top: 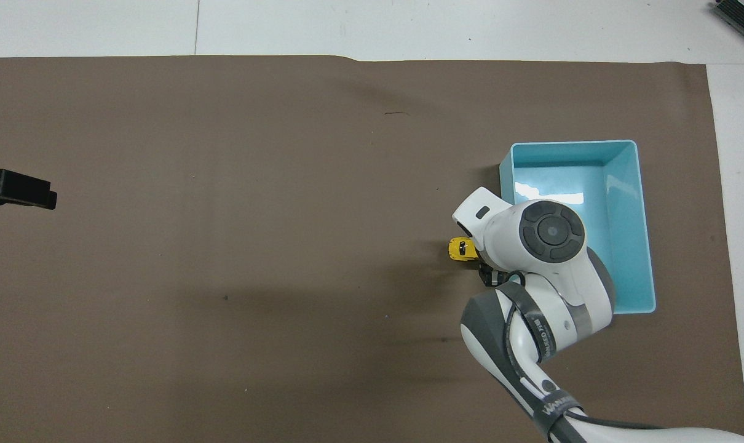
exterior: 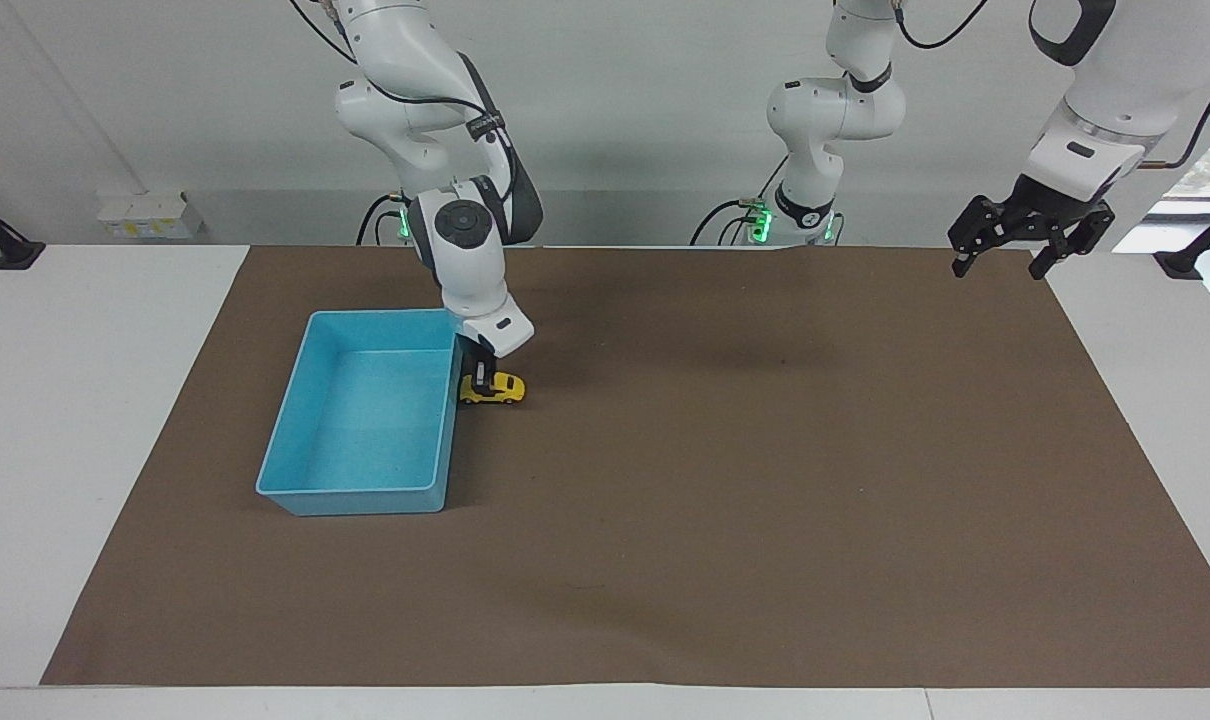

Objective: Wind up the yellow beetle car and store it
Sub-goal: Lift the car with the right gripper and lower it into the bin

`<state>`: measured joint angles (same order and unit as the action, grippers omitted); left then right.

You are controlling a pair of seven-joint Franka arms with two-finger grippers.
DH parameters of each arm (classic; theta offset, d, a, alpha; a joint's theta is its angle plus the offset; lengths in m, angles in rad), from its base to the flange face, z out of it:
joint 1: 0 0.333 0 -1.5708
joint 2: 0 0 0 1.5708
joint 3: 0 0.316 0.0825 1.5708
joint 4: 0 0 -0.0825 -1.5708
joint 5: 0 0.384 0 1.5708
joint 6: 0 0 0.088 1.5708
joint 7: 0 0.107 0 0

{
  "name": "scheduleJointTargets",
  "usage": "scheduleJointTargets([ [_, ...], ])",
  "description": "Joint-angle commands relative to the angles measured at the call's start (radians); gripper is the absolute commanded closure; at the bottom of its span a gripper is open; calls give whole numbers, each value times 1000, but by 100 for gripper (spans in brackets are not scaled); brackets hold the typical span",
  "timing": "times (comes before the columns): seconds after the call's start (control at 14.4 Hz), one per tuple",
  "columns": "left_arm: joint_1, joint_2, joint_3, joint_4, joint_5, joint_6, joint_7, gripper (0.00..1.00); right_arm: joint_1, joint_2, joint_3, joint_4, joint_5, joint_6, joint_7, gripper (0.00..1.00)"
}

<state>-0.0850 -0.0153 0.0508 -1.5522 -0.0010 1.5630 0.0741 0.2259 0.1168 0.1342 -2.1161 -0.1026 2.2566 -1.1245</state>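
Observation:
The yellow beetle car (exterior: 499, 389) sits low at the brown mat, right beside the light blue bin (exterior: 360, 493), on the side of the bin toward the left arm's end. My right gripper (exterior: 479, 380) comes straight down onto the car's end nearest the bin, with its fingers closed on it. In the overhead view the car (top: 459, 249) pokes out from under the right wrist, which hides the fingers, next to the bin (top: 647, 246). My left gripper (exterior: 1000, 264) waits open and empty, raised over the mat's corner at its own end.
The bin is empty. The brown mat (exterior: 745, 480) covers most of the white table (exterior: 85, 400). The left gripper's tip (top: 16, 189) shows at the edge of the overhead view.

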Motion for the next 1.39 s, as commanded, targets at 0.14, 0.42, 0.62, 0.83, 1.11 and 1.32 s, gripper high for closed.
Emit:
scheduleJointTargets([
  [0.14,8,-28,-2,-32,-13,6,13,0,6,12,5,212,60,-182,31,100],
  [0.42,8,-28,-2,-32,-13,6,13,0,-28,-16,-2,278,60,-331,19,100],
  [0.62,8,-28,-2,-32,-13,6,13,0,-52,-43,-5,260,55,-391,-33,100],
  [0.83,8,-28,-2,-32,-13,6,13,0,-137,-112,-5,132,50,-382,-101,100],
  [1.11,8,-28,-2,-32,-13,6,13,0,-272,-126,-5,85,41,-368,-335,100],
  [1.32,8,-28,-2,-32,-13,6,13,0,-292,-167,-7,-8,38,-272,-382,100],
])
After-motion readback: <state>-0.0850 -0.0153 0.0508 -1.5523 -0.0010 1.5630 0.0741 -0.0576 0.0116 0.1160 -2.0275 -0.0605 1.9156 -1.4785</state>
